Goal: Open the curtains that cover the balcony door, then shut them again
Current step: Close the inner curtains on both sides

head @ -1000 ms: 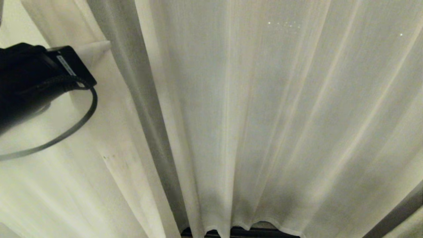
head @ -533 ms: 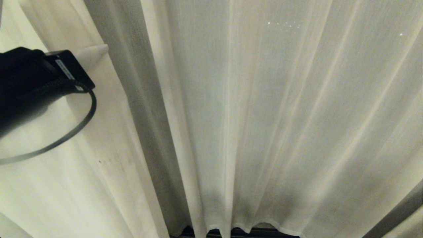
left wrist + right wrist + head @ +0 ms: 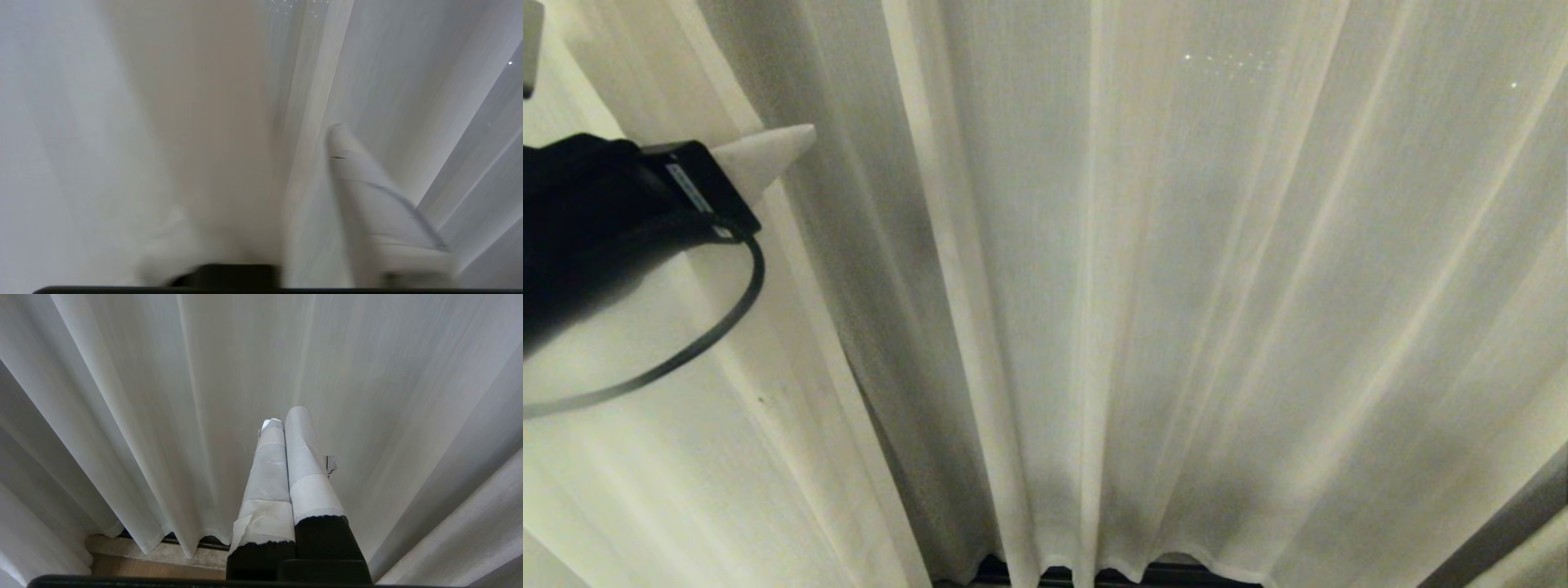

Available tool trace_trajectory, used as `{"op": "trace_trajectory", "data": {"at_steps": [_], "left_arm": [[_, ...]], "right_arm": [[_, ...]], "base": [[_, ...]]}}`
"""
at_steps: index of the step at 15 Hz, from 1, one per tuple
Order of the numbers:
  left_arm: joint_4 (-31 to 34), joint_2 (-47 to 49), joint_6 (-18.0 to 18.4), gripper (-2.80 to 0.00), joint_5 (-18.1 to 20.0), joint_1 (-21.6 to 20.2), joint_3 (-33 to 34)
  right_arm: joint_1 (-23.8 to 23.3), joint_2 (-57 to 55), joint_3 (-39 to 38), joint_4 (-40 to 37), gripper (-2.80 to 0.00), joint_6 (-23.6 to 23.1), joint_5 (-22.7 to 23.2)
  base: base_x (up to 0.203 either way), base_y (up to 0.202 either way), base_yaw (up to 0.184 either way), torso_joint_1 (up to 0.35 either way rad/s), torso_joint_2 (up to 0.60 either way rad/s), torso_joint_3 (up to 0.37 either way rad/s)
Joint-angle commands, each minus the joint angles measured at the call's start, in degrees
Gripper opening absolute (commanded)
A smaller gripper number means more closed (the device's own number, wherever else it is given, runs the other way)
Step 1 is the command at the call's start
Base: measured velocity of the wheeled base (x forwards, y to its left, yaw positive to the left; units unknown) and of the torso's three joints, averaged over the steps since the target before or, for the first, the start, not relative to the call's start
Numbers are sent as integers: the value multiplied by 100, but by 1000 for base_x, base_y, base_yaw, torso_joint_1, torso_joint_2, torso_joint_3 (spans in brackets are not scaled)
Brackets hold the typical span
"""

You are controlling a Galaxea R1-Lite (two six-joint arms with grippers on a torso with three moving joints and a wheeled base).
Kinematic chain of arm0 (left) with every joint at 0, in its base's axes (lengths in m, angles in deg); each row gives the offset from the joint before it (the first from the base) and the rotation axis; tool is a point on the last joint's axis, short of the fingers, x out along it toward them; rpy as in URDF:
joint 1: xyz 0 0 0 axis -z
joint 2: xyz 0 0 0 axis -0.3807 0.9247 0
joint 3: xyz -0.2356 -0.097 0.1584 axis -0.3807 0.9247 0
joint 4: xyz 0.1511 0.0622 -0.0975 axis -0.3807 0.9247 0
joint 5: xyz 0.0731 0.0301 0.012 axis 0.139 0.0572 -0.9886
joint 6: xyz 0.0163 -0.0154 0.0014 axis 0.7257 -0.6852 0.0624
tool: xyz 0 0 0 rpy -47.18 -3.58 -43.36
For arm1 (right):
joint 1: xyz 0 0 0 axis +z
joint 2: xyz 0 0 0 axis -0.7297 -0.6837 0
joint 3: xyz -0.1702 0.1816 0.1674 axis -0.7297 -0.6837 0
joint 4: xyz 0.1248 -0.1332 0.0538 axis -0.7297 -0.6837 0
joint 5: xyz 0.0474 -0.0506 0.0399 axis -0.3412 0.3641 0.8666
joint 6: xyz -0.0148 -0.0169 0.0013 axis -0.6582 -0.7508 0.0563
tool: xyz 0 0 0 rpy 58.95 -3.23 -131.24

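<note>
Left gripper at nine o'clock in the head view: one white tape-wrapped finger shows, its partner blurred, so I cannot tell how wide the fingers stand. No fabric visibly pinched; the fingertip lies just beside a thick cream pleated curtain panel.

Right gripper — taped fingers pressed together, empty — hangs before the thin, folded sheer curtain layer.

The sheer fills the head view from eleven to four o'clock; only a dark strip of door track peeks under the hem at six o'clock.

Judgement: curtains hang drawn across the door — which half of the task this is, cannot say.
</note>
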Motion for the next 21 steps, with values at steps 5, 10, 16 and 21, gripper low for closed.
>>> {"op": "trace_trajectory", "data": {"at_steps": [5, 10, 16, 21], "left_arm": [[25, -1399, 9, 0, -700, -4, 1197], [629, -2995, 14, -280, -991, -9, 2115], [2778, -5057, 10, -280, -1000, -8, 2089], [3511, -5538, -3, -280, -1187, -16, 2237]], "right_arm": [[0, -4, -1, -1, -280, -3, 2], [0, -2, -1, -1, -280, -3, 2], [0, -4, -1, -1, -280, -3, 2], [0, -1, -1, -1, -280, -3, 2]], "base": [[0, 0, 0, 0, 0, 0], [0, 0, 0, 0, 0, 0], [0, 0, 0, 0, 0, 0], [0, 0, 0, 0, 0, 0]]}}
